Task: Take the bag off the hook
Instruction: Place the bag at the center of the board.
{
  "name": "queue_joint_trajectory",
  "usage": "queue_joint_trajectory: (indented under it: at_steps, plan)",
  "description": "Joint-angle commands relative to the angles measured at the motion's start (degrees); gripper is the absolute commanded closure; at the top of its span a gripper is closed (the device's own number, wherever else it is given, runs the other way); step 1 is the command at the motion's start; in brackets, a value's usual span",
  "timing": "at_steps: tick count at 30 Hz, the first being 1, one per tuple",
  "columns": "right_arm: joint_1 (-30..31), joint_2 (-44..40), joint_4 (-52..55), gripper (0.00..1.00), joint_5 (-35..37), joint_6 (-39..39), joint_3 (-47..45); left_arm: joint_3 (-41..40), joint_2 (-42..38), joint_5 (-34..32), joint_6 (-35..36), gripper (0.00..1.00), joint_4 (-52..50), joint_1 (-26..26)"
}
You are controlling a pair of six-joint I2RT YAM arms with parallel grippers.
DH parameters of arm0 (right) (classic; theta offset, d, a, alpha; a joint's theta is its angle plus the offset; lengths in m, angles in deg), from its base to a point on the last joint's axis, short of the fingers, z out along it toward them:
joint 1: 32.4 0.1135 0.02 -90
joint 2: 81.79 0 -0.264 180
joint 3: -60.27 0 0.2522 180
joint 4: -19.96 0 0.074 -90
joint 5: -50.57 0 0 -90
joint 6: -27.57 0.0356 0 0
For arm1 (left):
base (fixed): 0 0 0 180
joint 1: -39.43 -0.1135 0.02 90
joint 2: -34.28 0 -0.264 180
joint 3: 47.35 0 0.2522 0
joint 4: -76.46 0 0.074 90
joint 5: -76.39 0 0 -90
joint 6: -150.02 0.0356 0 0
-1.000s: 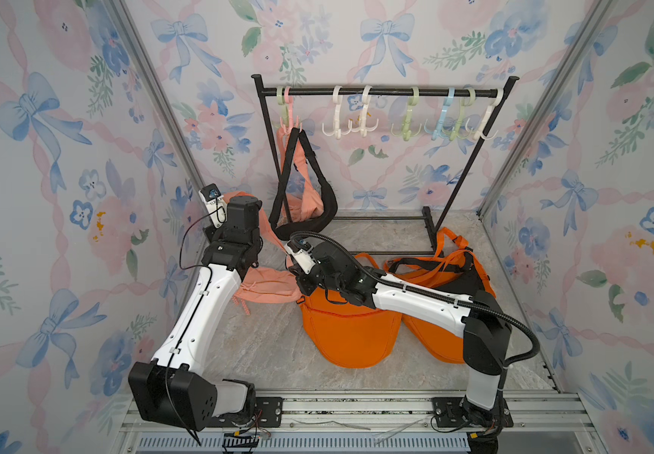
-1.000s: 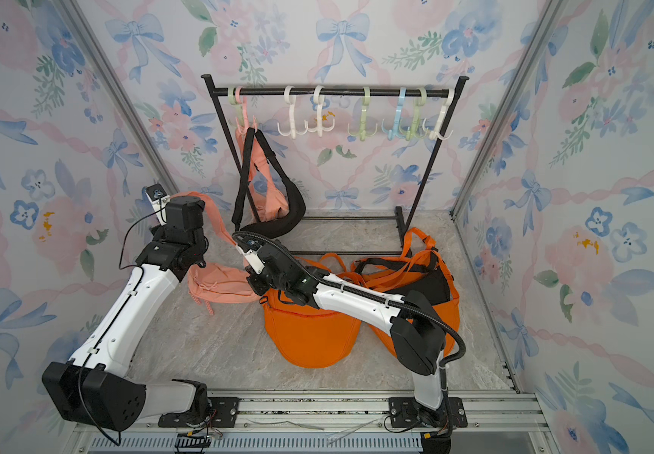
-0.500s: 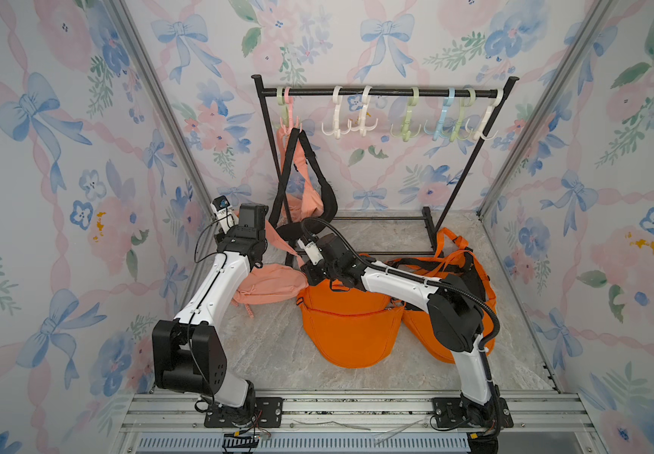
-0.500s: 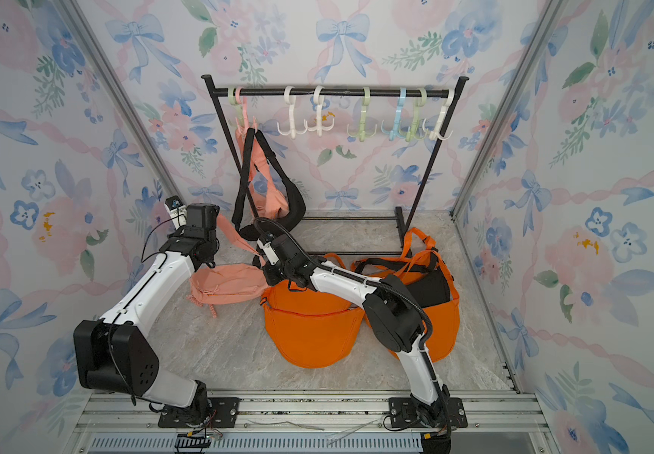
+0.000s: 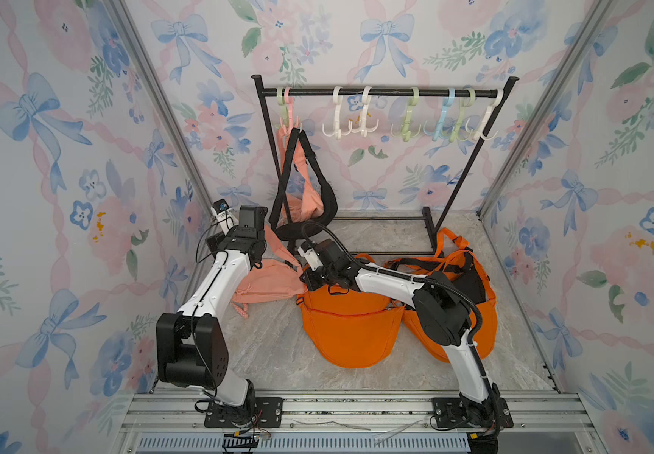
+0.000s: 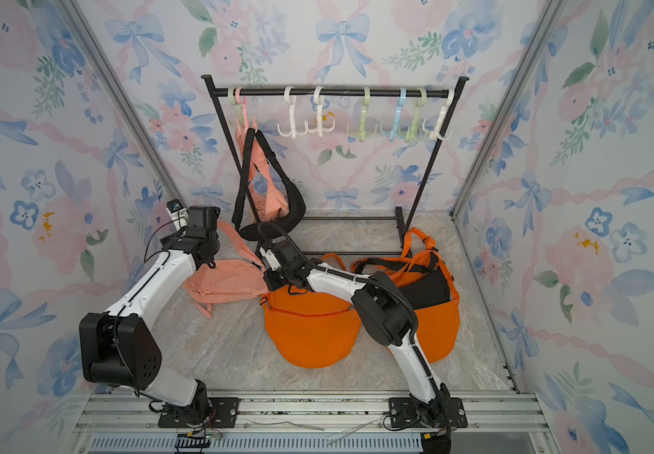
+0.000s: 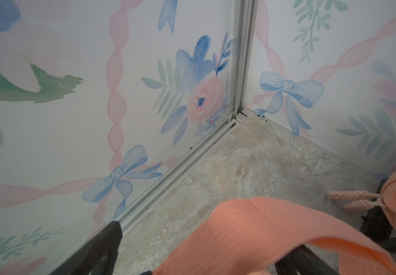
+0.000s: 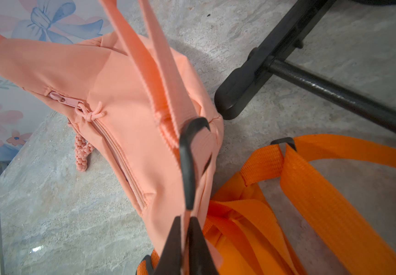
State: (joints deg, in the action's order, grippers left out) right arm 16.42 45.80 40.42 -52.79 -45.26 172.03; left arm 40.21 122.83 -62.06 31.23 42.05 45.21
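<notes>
A peach bag with a black strap (image 5: 305, 196) (image 6: 274, 196) hangs from the pink hook (image 5: 288, 114) (image 6: 241, 114) at the left end of the rack. Another peach bag (image 5: 268, 281) (image 6: 223, 281) (image 8: 120, 95) lies on the floor below. My left gripper (image 5: 252, 220) (image 6: 203, 220) (image 7: 204, 240) is open, facing the back-left corner, and that bag's strap (image 7: 251, 226) drapes loosely across its jaws. My right gripper (image 5: 311, 275) (image 6: 274, 277) (image 8: 185, 221) is shut on a thin peach strap at the floor bag's end.
Two orange bags (image 5: 351, 334) (image 5: 455, 298) lie on the floor under my right arm. The black rack (image 5: 388, 93) carries several bare hooks, and its foot (image 8: 251, 78) stands close to the peach bag. Walls close in on the left and at the back.
My left gripper has opened and let go of the peach strap, which now lies loose across its jaws. Both arms have folded their elbows in. The right gripper still pinches the strap.
</notes>
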Motion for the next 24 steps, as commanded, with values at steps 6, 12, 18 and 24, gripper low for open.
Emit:
queue_joint_trajectory:
  at_steps: [6,12,18,24]
  plan:
    - [-1.9,-4.2,-3.2,0.55,0.7,2.3,-5.4,-2.8,-5.1,3.2,-2.0,0.02,-0.2,-0.4]
    - [-5.2,-10.1,-6.1,0.48,1.7,3.4,-10.2,-3.2,-9.6,3.1,-2.5,0.02,-1.0,-0.3]
    - [-6.5,-16.3,-9.0,0.38,3.5,3.1,-14.3,-3.5,-13.0,8.5,-3.0,0.02,-2.6,-0.4]
    - [-6.5,-17.0,-8.7,0.24,2.6,3.6,-14.2,-3.7,-12.5,17.1,-4.7,0.02,-6.6,-0.8]
